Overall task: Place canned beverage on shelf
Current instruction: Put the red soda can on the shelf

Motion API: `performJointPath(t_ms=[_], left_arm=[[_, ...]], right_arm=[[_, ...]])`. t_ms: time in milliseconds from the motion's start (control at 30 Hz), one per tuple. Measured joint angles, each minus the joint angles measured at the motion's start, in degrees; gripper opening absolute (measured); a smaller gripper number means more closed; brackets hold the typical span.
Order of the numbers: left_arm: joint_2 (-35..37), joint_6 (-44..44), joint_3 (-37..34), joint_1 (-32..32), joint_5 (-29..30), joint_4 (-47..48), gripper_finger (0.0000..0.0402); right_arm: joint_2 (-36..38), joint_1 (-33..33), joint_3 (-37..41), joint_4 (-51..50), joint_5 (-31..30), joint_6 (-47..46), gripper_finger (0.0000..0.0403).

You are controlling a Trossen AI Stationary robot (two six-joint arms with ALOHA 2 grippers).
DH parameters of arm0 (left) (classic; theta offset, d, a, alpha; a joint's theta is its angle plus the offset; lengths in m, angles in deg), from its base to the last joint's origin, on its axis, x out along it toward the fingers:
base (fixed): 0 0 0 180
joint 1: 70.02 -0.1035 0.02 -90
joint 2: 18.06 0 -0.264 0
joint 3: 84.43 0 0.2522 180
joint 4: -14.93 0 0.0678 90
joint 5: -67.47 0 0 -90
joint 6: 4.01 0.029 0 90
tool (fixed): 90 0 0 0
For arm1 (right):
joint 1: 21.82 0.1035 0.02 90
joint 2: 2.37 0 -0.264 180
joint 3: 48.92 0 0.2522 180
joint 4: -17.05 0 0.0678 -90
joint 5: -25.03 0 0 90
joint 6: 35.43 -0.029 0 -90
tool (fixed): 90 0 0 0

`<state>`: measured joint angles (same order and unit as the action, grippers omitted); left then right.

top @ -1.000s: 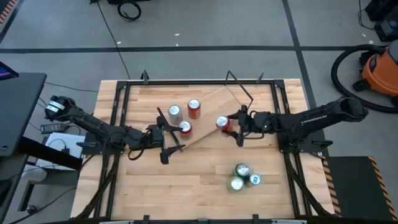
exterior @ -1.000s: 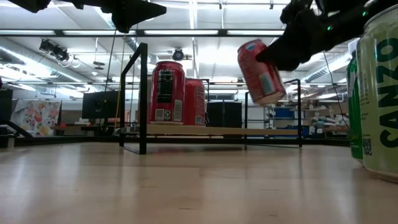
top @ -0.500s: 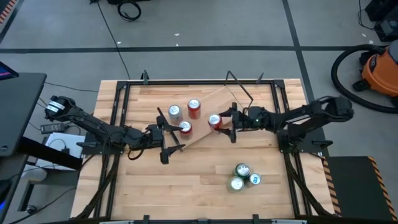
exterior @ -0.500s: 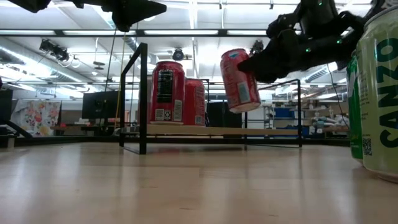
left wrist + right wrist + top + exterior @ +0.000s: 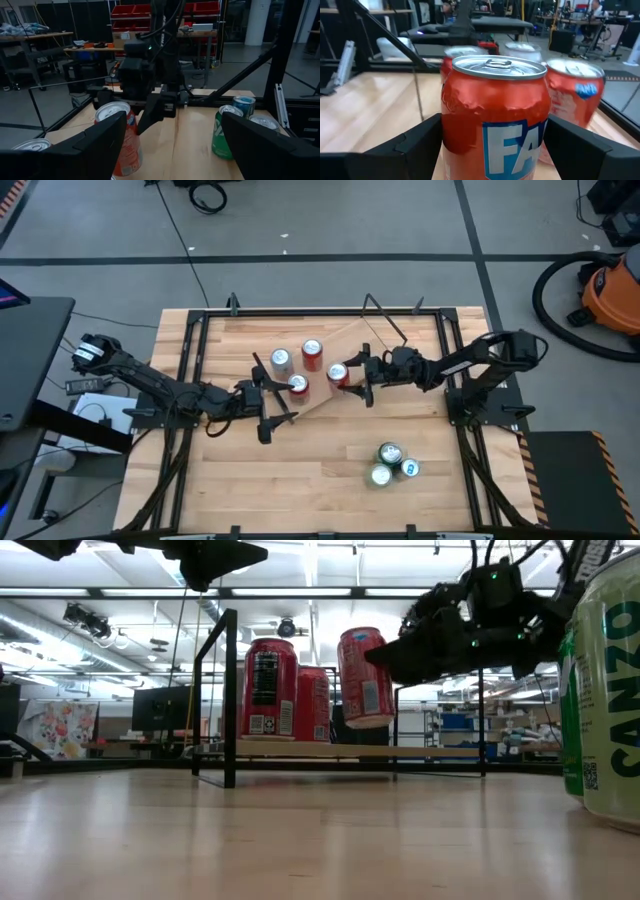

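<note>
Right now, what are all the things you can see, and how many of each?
shelf: one, light wood with black rod ends, lying at an angle mid-table.
red cans on the shelf: two, left part of the plank.
held red can: one, above the shelf, tilted.
green cans: three, clustered on the near right of the tabletop.
vacuum: one, orange, floor at right.
left gripper: jaws open, empty, by the shelf's left end.
right gripper: jaws on the held red can.
</note>
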<state>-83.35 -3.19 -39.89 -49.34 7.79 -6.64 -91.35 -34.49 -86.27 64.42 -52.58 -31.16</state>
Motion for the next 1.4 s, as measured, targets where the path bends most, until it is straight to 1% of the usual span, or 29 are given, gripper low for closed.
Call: performJointPath(t_ms=[167,433,700,900,1200,1400], left_arm=[[0.0,0.0,0.0,0.0,0.0,0.0,0.0336],[0.0,0.0,0.0,0.0,0.0,0.0,0.0336],[0.0,0.0,0.0,0.0,0.0,0.2,0.0336],[0.0,0.0,0.0,0.0,0.0,0.4,0.0336],[0.0,-0.4,0.0,0.0,0.0,0.4,0.0336],[0.0,-0.3,0.0,0.0,0.0,0.4,0.0336]], right_arm=[[-3.6,-1.5,-0.4,3.6,1.0,-0.1,0.0325],[-9.0,-1.8,-3.4,6.8,1.3,0.3,0.0325],[-13.2,-1.8,-6.6,7.0,1.3,0.4,0.0325],[-13.1,-1.8,-6.6,6.6,1.2,0.5,0.0328],[-12.4,-1.8,-6.6,5.1,0.5,0.5,0.0381],[-9.0,-1.8,-6.6,-0.1,-2.1,2.1,0.0391]])
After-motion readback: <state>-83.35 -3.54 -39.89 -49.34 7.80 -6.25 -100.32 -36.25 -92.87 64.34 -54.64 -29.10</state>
